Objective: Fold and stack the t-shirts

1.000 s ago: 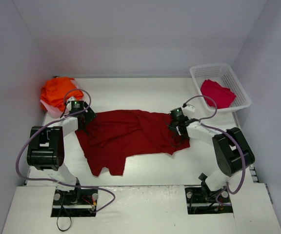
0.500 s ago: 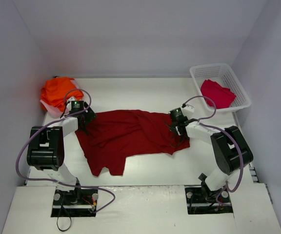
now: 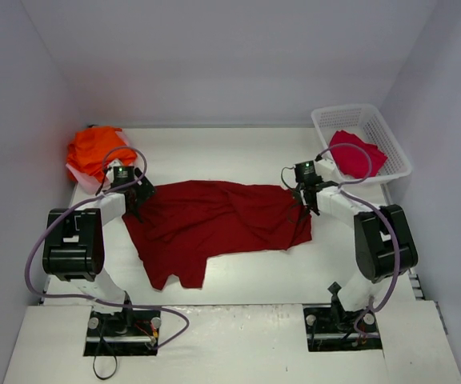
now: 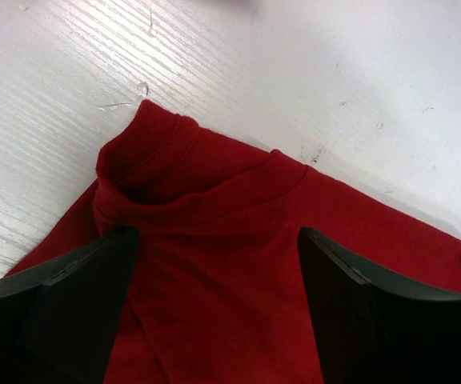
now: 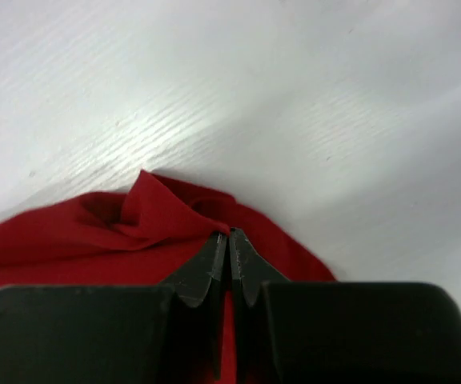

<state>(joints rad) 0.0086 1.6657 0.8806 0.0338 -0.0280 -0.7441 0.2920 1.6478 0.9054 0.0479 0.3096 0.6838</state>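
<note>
Dark red t-shirt (image 3: 214, 224), right fingers (image 5: 205, 278) pinching edge, left fingers (image 4: 78, 308) spread

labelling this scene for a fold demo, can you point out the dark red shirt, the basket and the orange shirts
dark red shirt (image 3: 214, 220), top view, middle of the cloth
basket (image 3: 344, 108), top view, far rim
orange shirts (image 3: 94, 152), top view, middle of the pile
</note>
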